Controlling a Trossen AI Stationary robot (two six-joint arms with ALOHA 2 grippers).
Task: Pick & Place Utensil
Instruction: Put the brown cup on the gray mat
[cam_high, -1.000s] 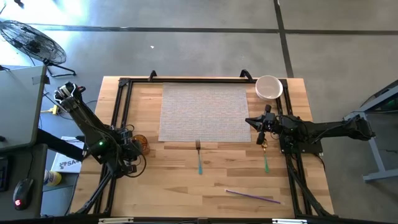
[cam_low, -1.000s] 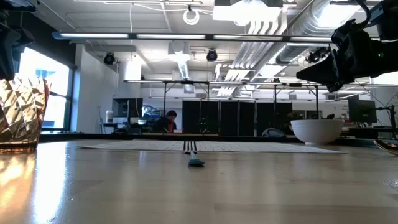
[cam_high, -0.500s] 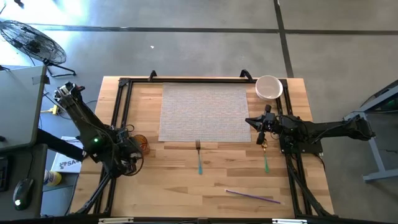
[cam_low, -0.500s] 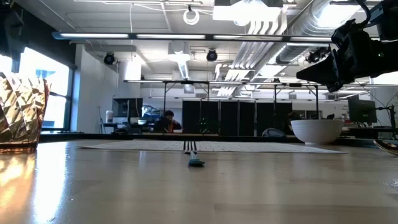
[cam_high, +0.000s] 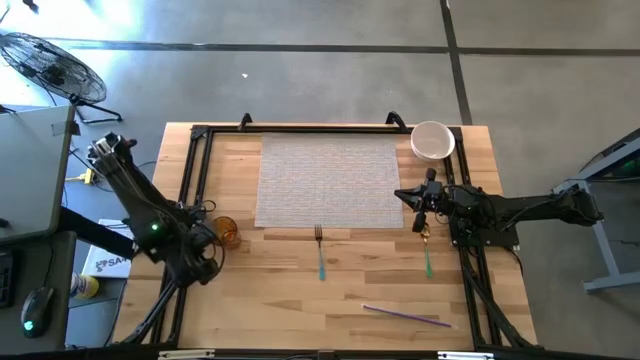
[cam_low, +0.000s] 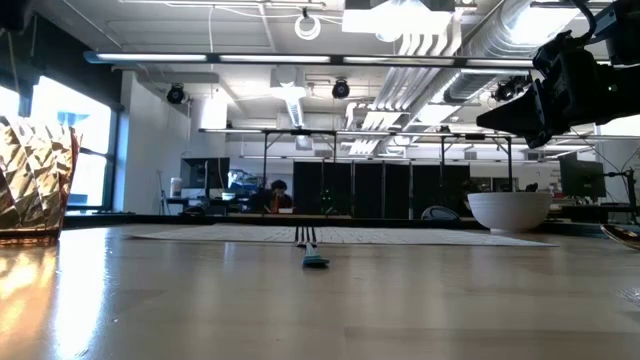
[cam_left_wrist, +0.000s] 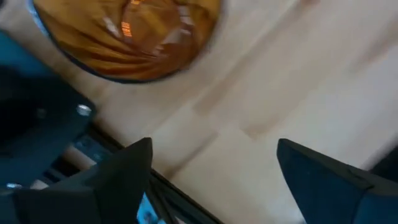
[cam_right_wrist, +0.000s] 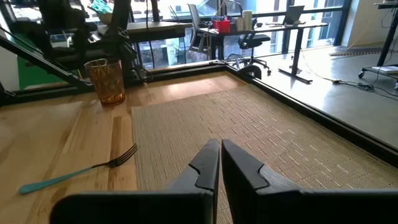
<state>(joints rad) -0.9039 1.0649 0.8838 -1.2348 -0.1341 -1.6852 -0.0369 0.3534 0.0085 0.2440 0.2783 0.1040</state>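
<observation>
A fork (cam_high: 320, 252) with a teal handle lies on the wood just in front of the woven placemat (cam_high: 330, 182), tines toward the mat; it also shows in the low view as the fork (cam_low: 312, 250) and in the right wrist view as the fork (cam_right_wrist: 81, 171). A second teal-handled utensil (cam_high: 427, 256) lies at the right. An amber glass (cam_high: 228, 232) stands upright on the table at the left. My left gripper (cam_left_wrist: 214, 158) is open beside that glass (cam_left_wrist: 124, 31), touching nothing. My right gripper (cam_right_wrist: 221, 155) hovers shut above the placemat's right edge.
A white bowl (cam_high: 433, 140) stands at the far right corner. A thin purple stick (cam_high: 405, 315) lies near the front edge. A black frame (cam_high: 200, 180) runs along the table's left, far and right sides. Bare wood lies between the fork and the stick.
My left gripper has opened and let go of the amber glass, and shifted a little sideways. The glass stays upright where it was. The right arm has kept still.
</observation>
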